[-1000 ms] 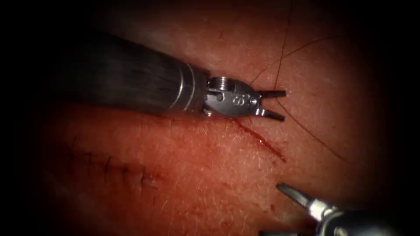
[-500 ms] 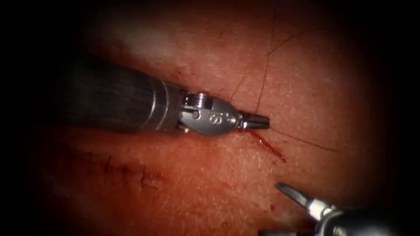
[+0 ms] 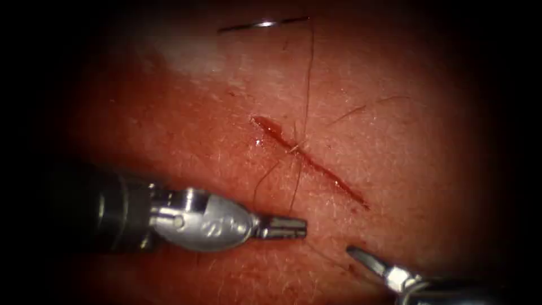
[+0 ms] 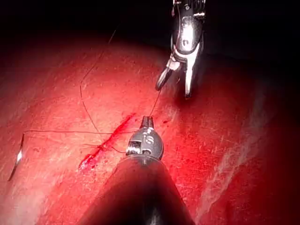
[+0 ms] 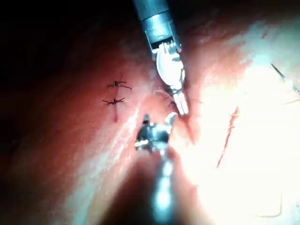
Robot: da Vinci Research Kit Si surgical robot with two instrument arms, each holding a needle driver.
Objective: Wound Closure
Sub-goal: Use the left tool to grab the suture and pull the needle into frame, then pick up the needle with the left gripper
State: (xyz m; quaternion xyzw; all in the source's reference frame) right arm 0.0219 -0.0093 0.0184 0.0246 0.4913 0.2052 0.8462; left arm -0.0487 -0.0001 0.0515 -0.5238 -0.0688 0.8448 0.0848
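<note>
Lying across the centre of the endoscope frame, the cut [image 3: 307,161] is a narrow, dark red slit running diagonally from upper left to lower right in the tissue [image 3: 395,169], whose surface is pale reddish, finely pored and glossy with red fluid [image 3: 265,125] at the slit's upper end.

Needle [image 3: 262,24]: thin curved steel, bright glint at mid-curve, lying free on the tissue at the top of the frame, above the cut's upper end, held by neither tool and not in the tissue.

Thread [image 3: 309,73]: fine dark strand, running down from the needle's right end to the cut, crossing it near its middle, then continuing down to the left tool's tip.

Left end effector [image 3: 302,227]: smooth rounded metal wrist on a dark shaft, lower left of the frame, left of the cut; ridged jaws closed together on the thread at their tip.

Right end effector [image 3: 353,252]: lower right corner, one tapered grey jaw plainly visible in the endoscope view; in the left wrist view [image 4: 173,89] its two jaws stand apart, holding nothing.
</note>
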